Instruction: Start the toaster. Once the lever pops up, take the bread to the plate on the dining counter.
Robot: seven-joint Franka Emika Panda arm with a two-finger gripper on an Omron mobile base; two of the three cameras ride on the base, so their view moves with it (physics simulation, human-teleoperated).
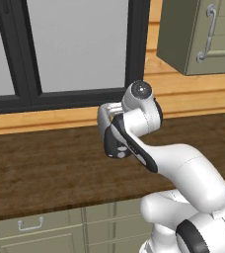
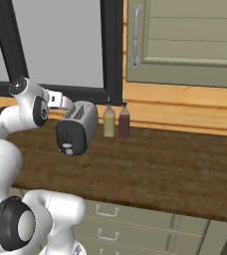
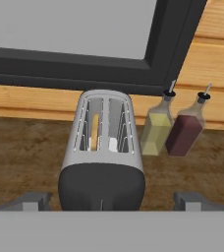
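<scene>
The gripper [image 3: 109,202] is being held wide open over the toaster [image 3: 103,152]; the lever could be missed if lowered crooked

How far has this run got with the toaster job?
Early. Bread already sits in the toaster, left slot in the hand view. In hand: the gripper, jaws wide open, hovers at its black end. Left: press the lever, wait, carry the bread to the plate.

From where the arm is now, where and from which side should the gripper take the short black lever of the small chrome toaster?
Take the short black lever on the small chrome toaster's black end face, coming from that end, which faces the open gripper. The lever is a thin vertical tab, so a fingertip pressing down on its top probably suits better than a pinch. A tan bread slice stands in one slot.
</scene>
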